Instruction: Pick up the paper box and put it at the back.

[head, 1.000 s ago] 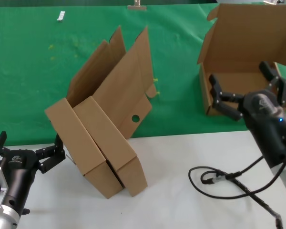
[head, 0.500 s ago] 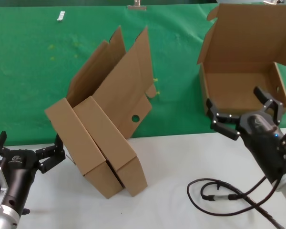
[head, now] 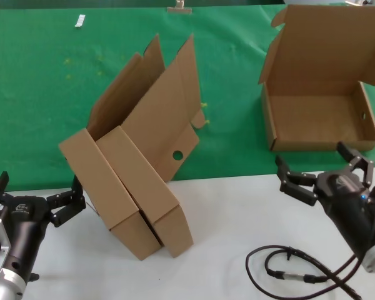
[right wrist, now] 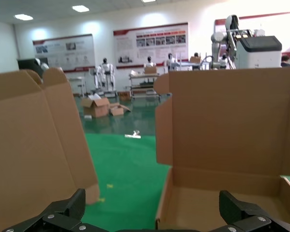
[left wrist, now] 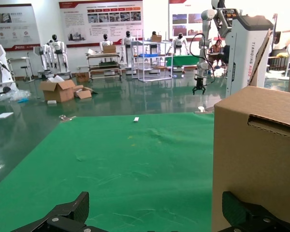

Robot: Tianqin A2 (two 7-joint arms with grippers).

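White tabletop (head: pixel 225 206) fills the near ground, and we take the open paper box (head: pixel 319 122) as our landmark for everything else.

Nearest to us, a black cable (head: pixel 294 265) loops on the tabletop, nearer than the box and slightly to its left. Our right gripper (head: pixel 325 172) hangs just in front of the box's front wall, over the seam where tabletop meets green cloth (head: pixel 50 94); its fingers are spread wide and hold nothing. Far to the left of the box, our left gripper (head: pixel 34 197) waits low over the tabletop, fingers also spread and empty, beside the two leaning boxes (head: pixel 134 181).

The paper box itself sits on the cloth, lid raised upright behind its tray, apparently already at the back.

If we judge rightly, the placing is done and the step is a clean retreat. We should draw the right gripper straight away from the front wall, keeping the fingers clear of the cardboard so the light box is not dragged, and mind the cable beneath the wrist.
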